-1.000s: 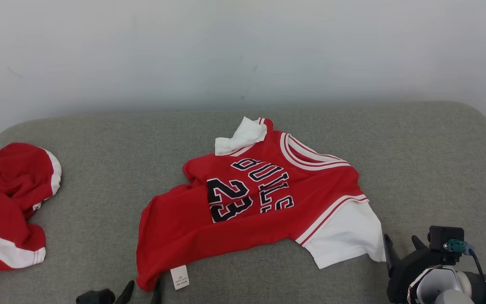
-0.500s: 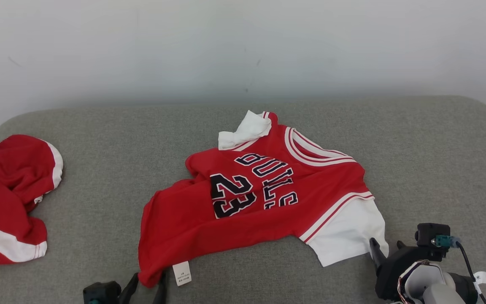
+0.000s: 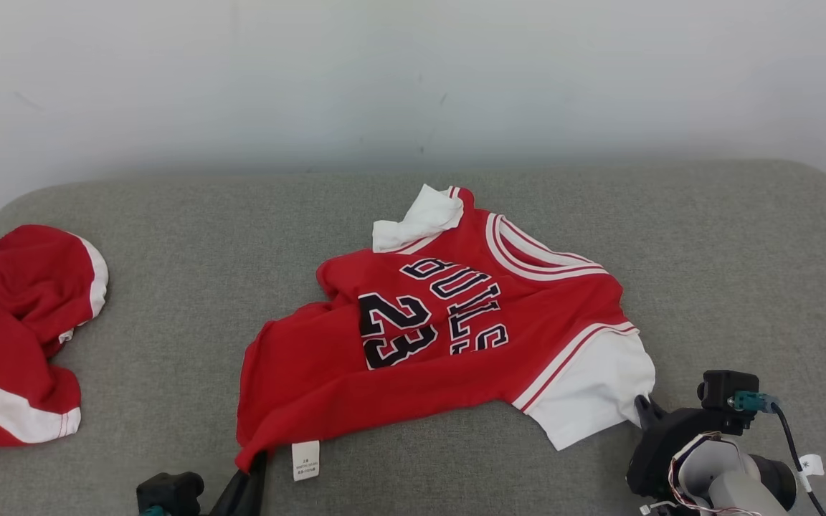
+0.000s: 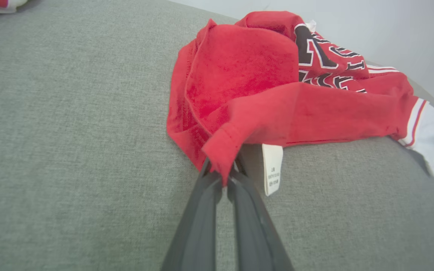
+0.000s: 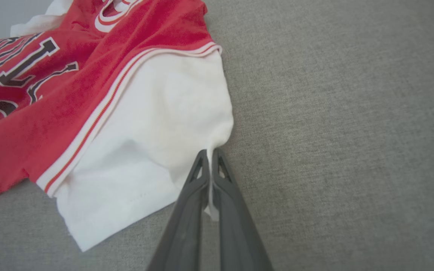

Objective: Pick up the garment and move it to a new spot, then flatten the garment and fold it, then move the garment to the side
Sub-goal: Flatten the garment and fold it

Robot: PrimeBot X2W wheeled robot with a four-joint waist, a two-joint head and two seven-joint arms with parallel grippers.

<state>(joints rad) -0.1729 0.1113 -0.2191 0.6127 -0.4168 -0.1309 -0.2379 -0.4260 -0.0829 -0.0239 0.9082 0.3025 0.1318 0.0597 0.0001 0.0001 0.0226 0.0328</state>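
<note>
Our left fingers (image 4: 212,184) are clamped on the jersey's (image 3: 442,337) red hem corner, our right fingers (image 5: 202,177) on its white sleeve edge; both pinched bits are hidden between them.

Bare cushion (image 3: 169,251) lies open in the left-middle of the frame, between the jersey (image 3: 413,358) at centre and a red heap (image 3: 19,337) at the left edge. The right third is bare too. A free strip runs above the jersey, ending at the wall (image 3: 413,72). Along the bottom, the left gripper (image 3: 259,462) and right gripper (image 3: 641,405) sit pinched on the jersey's lower corners.
</note>
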